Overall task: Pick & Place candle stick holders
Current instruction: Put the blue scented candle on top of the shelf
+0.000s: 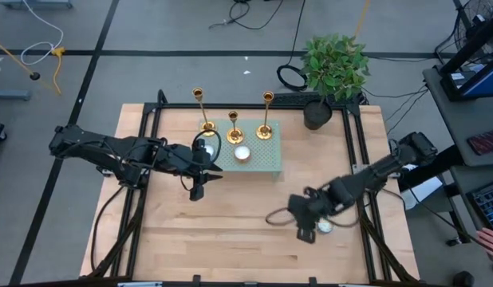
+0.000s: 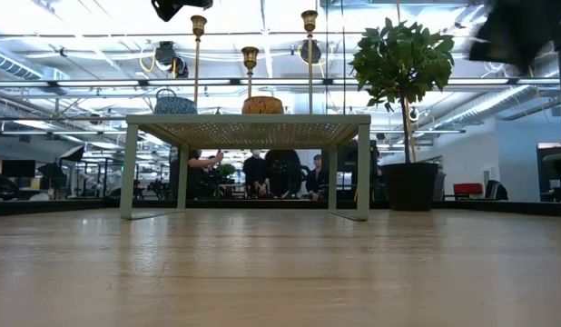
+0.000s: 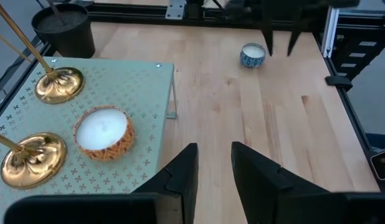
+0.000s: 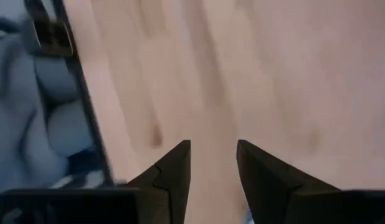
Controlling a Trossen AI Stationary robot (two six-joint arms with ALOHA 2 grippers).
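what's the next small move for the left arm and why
Probably ease the left gripper toward the nearest candlestick on the green stand. Its fingers are open and empty, off the stand's edge, and all three candlesticks stand untouched. The right gripper hovers over bare table, far off.

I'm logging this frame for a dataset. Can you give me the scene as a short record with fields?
stand: pale green perforated stand at the table's back middle
candlesticks: three gold ones upright on the stand
candles: white candle on the stand; blue candle on the bare table
plant: potted, right of the stand
left end effector: open, empty, at the stand's left front
right end effector: open, empty, over bare table beside the blue candle
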